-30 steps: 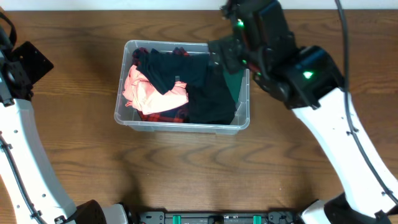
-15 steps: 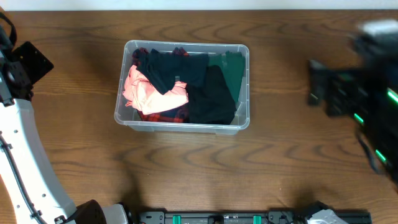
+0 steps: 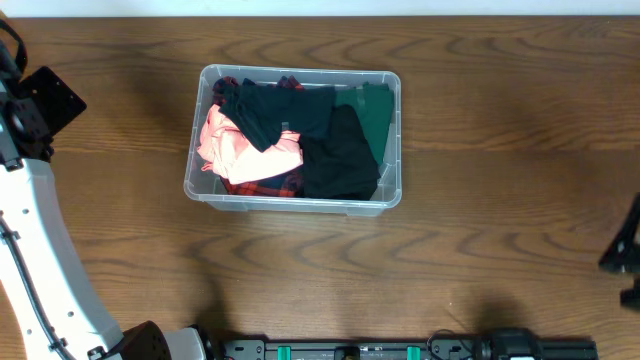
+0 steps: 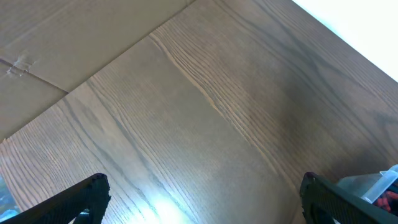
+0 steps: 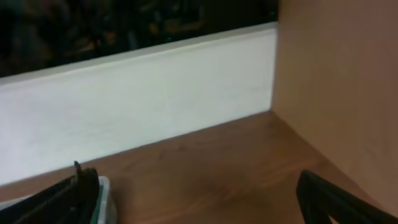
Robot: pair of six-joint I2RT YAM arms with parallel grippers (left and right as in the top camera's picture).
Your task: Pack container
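Grippers first. My right gripper (image 5: pixel 196 183) has its jaws spread wide with nothing between them; its camera looks out over bare table towards a white wall. My left gripper (image 4: pixel 202 186) is just as wide and empty, held over the brown wooden table (image 3: pixel 500 150).

Change: a second ago my right arm (image 3: pixel 625 258) hung over the right end of the container. Half a second ago it was sweeping away to the right. Now only a dark piece of it shows at the right edge of the overhead view, well apart from the bin. My white left arm (image 3: pixel 40 250) has not moved from the left edge.

Reading: the right arm's visit to the bin looks finished and both tools are free. I judge this a pause between loads, or the end of packing; no loose item shows on the table.

Clear, rounded-corner rectangular plastic container (image 3: pixel 300 71): upright on the table, centre-left of the overhead view, open-topped. Its contents lie below the thick rim:
- salmon-pink garment (image 3: pixel 235 140), left
- dark navy garment (image 3: pixel 275 108), draped across the back
- red-and-black plaid cloth (image 3: pixel 265 183), along the front
- black garment (image 3: pixel 340 160), right of centre
- dark green cloth (image 3: pixel 376 118), against the right wall
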